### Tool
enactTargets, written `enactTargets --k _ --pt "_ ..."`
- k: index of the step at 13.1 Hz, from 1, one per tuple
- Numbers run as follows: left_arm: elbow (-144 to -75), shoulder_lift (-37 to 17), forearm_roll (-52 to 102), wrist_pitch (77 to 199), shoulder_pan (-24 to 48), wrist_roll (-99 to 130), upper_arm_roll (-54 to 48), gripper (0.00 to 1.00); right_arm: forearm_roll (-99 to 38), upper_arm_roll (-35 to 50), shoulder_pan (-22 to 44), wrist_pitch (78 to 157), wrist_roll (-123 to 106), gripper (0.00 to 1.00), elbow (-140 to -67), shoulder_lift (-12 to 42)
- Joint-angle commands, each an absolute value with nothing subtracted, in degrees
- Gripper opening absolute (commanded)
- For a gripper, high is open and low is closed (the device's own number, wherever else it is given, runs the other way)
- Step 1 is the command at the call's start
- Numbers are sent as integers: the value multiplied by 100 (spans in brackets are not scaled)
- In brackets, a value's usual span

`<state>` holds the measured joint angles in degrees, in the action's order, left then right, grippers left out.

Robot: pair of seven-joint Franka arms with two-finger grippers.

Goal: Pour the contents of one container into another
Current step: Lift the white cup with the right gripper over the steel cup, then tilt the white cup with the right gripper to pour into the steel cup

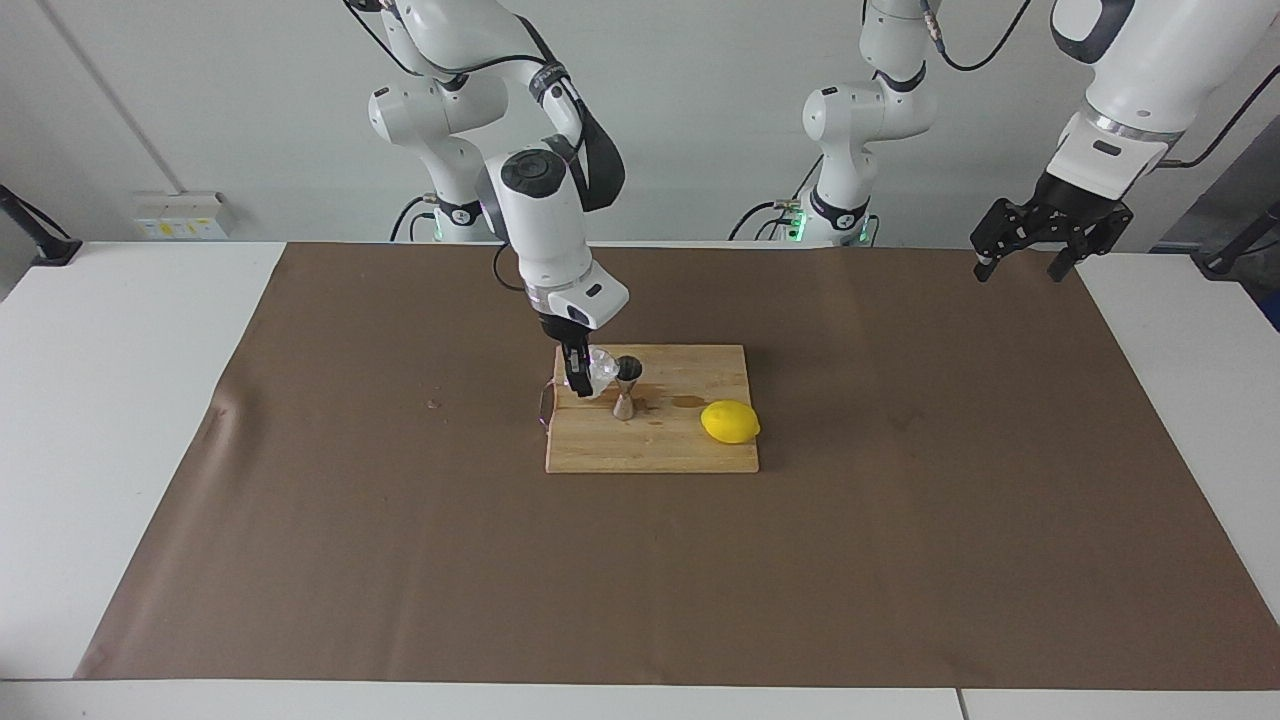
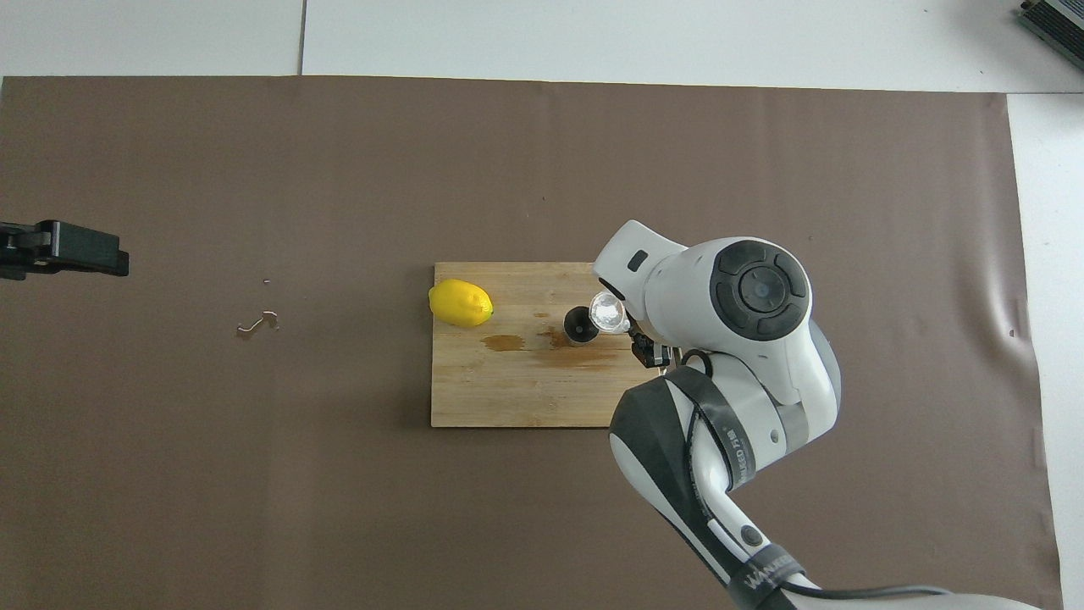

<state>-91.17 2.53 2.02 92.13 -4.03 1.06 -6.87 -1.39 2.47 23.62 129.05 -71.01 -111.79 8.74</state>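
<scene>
I've got the right gripper (image 1: pixel 578 378) clamped tight on the glass cup (image 1: pixel 599 370), fingers pinching its wall, cup tipped w/ its mouth toward the jigger (image 1: pixel 626 386). Jigger stands upright on the cutting board (image 1: pixel 650 450), just beside the fingertips on the side toward the left arm's end; from overhead the cup (image 2: pixel 608 312) overlaps the jigger's rim (image 2: pixel 579 325). Can't tell if anything is flowing.

Left gripper (image 1: pixel 1022 255) waits w/ fingers spread wide, holding nothing, over the mat's (image 1: pixel 400 560) edge at its own end, well apart from the board.

What worries me, my read only:
- Jigger mouth is narrow and the thing is top-heavy on a thin waist. If the cup lip nudges it, it prob tips over.
- Tilt too quick and liquid overshoots the rim onto the board. There are wet-looking stains (image 2: pixel 559 349) by the jigger's foot.
- Pinch on a curved glass wall could slip as the wrist rolls.
- Lemon (image 1: pixel 730 421) sits further out from the fingers, past the jigger; round, could roll if the board is bumped.

Count: 1 cup, 1 jigger, 1 lemon, 1 board, 1 mat, 2 grippers. Also a small smear (image 2: pixel 257 322) on the mat between the left arm's end and the board.
</scene>
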Motion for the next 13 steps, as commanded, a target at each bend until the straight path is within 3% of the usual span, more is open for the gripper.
enactTargets --k 1,13 --pt "-9105 264 264 9255 -378 79 -659 100 175 255 2364 12683 -6961 0 -10969 923" --pt "-9105 255 264 9264 -378 79 -659 100 1695 264 2812 12603 -6390 0 -10881 958"
